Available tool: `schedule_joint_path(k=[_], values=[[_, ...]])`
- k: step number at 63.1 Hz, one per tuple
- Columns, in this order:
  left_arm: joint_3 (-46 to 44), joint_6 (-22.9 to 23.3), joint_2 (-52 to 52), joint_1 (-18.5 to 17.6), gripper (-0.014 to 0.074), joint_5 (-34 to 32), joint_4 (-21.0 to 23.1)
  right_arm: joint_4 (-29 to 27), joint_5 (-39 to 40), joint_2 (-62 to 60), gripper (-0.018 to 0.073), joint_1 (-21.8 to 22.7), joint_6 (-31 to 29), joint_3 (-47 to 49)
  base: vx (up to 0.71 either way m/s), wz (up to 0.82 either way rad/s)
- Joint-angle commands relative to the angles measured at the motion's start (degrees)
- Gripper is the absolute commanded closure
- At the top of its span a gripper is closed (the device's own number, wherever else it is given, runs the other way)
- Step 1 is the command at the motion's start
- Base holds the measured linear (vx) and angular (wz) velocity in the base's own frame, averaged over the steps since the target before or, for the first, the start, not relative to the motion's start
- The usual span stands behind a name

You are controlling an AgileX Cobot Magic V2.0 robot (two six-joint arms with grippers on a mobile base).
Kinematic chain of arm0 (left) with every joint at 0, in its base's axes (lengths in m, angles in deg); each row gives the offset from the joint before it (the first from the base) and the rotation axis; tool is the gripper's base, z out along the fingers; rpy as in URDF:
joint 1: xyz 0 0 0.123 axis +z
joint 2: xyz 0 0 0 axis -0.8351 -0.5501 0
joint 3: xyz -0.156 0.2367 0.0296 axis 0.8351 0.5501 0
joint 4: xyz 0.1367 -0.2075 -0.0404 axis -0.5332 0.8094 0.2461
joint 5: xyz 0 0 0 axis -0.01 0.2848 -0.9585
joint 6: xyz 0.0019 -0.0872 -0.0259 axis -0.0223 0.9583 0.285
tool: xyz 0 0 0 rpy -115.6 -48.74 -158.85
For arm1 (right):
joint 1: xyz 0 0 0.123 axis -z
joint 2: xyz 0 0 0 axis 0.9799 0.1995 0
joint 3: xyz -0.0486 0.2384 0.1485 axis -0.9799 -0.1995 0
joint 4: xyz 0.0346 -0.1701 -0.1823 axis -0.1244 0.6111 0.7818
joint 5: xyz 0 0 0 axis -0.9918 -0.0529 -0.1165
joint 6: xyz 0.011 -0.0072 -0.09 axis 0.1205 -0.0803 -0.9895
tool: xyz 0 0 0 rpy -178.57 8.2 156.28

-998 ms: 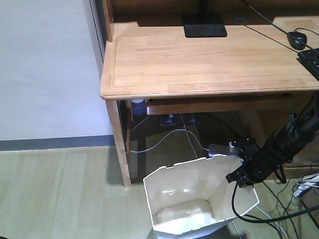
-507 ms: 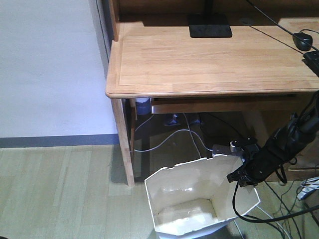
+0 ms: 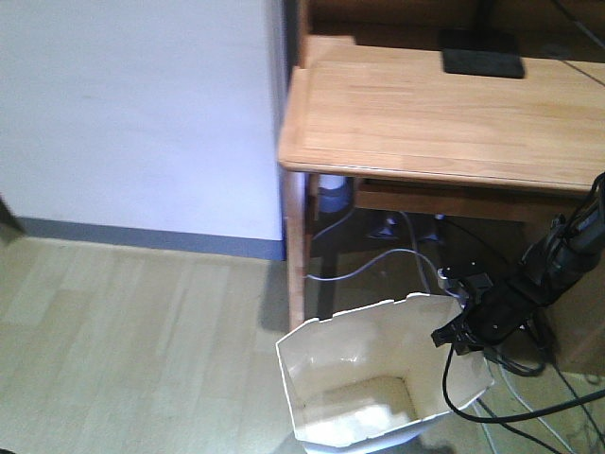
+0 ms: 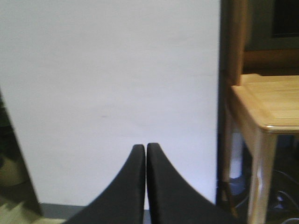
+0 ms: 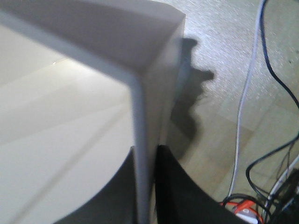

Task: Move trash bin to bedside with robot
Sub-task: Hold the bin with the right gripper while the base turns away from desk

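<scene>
Front view looks down on the trash bin point(image 3: 359, 374); right wrist view sees its rim close-up.

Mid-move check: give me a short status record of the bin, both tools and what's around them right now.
trash bin: upright on the floor, open top, looks empty
right tool: shut on the bin's wall at the rim, one finger inside and one outside
left tool: shut, holding nothing, facing the white wall
desk: just behind the bin, with cables on the floor beneath it
bedside: not in view
</scene>
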Motion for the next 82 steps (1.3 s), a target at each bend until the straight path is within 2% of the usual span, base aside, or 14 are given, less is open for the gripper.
schedule_joint_path(k=[1,43,82], values=[[-1.19,0.25,0.30,-0.08,0.0603,-4.13,0.26,-1.45,-5.22,-4.44,0.0566,0.02,-0.26,0.81,-0.08,0.54],[-1.19,0.25,0.30,-0.08,0.0603,-4.13,0.26,-1.45,-5.20,-4.44,0.0566,0.02,-0.26,0.81,-0.07,0.59],[-1.19,0.25,0.30,-0.08,0.0603,-4.13,0.26,-1.45,-5.20,-4.44,0.0566,0.02,-0.26,0.81,0.09,0.48]])
